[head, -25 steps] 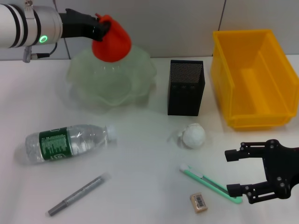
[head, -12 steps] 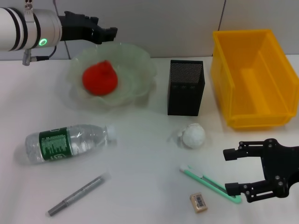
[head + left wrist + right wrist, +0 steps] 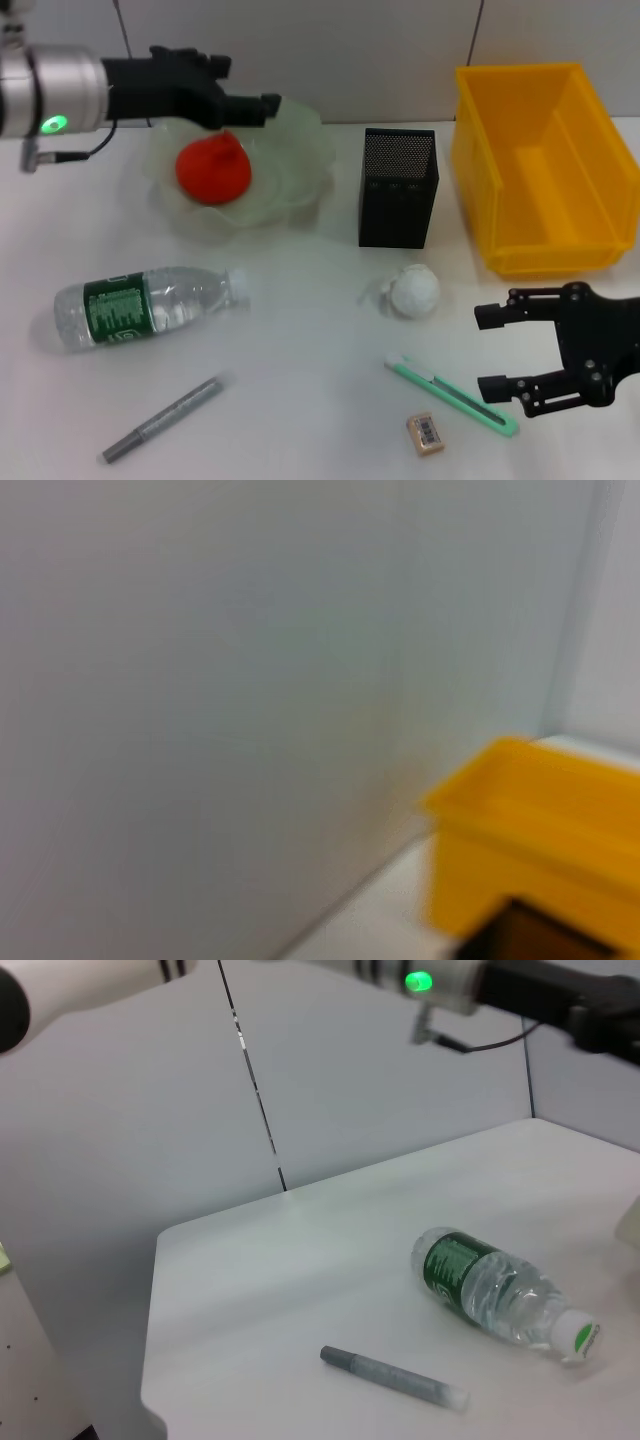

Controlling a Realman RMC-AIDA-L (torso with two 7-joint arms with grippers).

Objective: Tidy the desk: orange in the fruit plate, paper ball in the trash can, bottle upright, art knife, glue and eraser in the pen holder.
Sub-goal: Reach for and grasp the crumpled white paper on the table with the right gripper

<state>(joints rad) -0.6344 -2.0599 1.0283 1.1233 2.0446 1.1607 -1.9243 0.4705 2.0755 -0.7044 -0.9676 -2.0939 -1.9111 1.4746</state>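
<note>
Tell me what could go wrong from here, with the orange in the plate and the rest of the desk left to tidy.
The open left gripper hangs over the fruit plate just above the orange; pulling away low could clip the rim. The open right gripper sits close to the art knife and eraser; a misaligned descent might push them away. The bottle lies on its side and may roll when grasped.

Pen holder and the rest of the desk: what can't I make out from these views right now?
- Pen holder: head view, dark mesh hides the inside.
- Eraser: head view, label too small to read.
- Yellow bin: left wrist view, blurred and cut off by the edge.
- Left pincer: its own wrist view shows no fingers.
</note>
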